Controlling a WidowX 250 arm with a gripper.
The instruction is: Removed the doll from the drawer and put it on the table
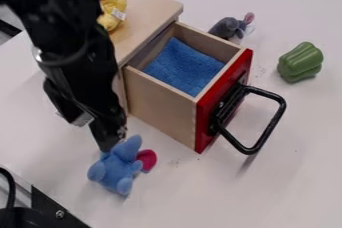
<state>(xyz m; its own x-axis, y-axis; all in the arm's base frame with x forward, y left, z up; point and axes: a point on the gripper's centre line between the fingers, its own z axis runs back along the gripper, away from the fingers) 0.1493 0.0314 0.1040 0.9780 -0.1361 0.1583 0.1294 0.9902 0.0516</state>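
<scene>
The black gripper [94,135] hangs at the left, pointing down, its two fingers apart. The lower finger's tip is right at the back of the blue doll [118,166], overlapping its edge; whether they touch, I cannot tell. The doll is on the white table [200,192], in front of the drawer's left side, with a magenta part on its right. The wooden drawer [160,104] with a red front is pulled out, and a blue cloth [184,66] lies inside it.
A yellow toy [112,9] sits on the wooden cabinet top [143,4]. Behind the drawer is a grey toy [229,28], with a green pepper [300,62] farther right. The black drawer handle [272,122] juts out to the right. Black and metal parts [50,209] occupy the lower left corner.
</scene>
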